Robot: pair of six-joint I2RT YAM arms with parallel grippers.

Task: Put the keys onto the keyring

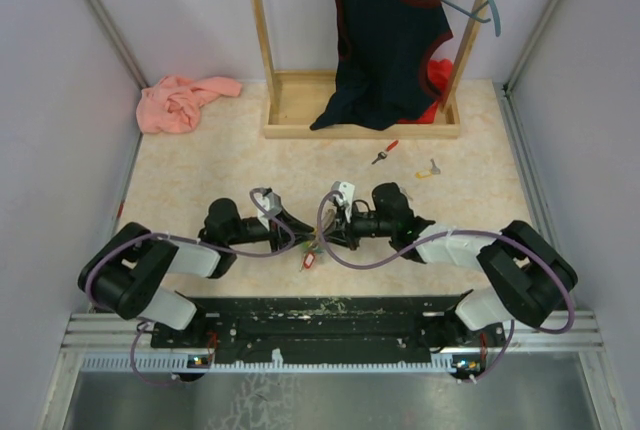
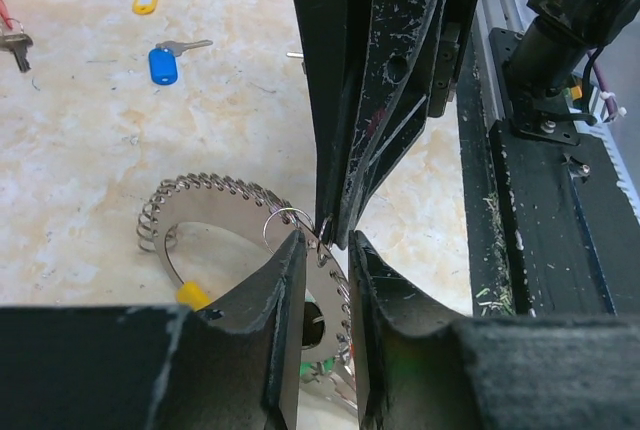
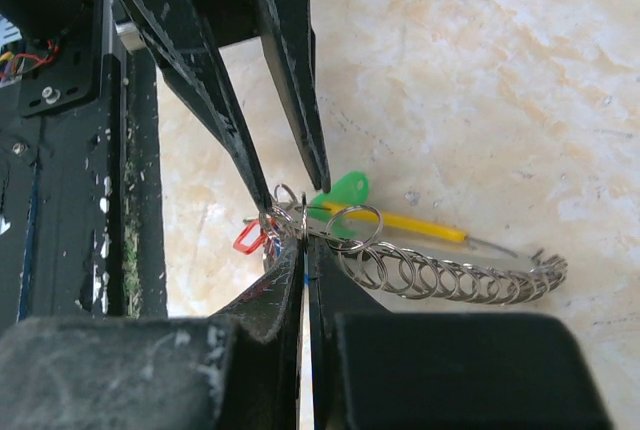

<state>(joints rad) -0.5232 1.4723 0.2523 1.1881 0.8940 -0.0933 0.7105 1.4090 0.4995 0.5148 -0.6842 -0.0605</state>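
Two grippers meet at the keyring (image 2: 215, 187): right gripper (image 3: 303, 240) pinched tight on its coil; left gripper (image 2: 327, 246) narrowly apart astride it, grip unclear.

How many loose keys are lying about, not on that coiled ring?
3. A red-headed key and, beside it, a yellow-headed key lie far out in the overhead view. A blue-headed key shows only in the left wrist view. Others may be hidden.
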